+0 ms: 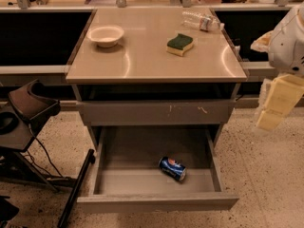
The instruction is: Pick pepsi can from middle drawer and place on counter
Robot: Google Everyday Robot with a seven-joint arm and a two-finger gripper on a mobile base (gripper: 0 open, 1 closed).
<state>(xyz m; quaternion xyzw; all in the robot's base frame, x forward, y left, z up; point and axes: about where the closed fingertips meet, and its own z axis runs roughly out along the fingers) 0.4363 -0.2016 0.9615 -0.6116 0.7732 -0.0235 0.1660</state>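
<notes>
The pepsi can (172, 168) lies on its side on the floor of the open middle drawer (133, 156), near the drawer's front and right of centre. The beige counter (142, 56) caps the grey cabinet above it. My gripper (278, 106), cream-coloured under a white arm, hangs at the right edge of the view. It is beside the cabinet at about the height of the upper drawer front, well above and to the right of the can, and it holds nothing I can see.
On the counter are a white bowl (106, 35), a green-and-yellow sponge (180, 44) and a clear plastic bottle (202, 21). A shut drawer front with pale scratches (156, 112) sits above the open drawer. A dark stand with cables (28, 122) is at the left.
</notes>
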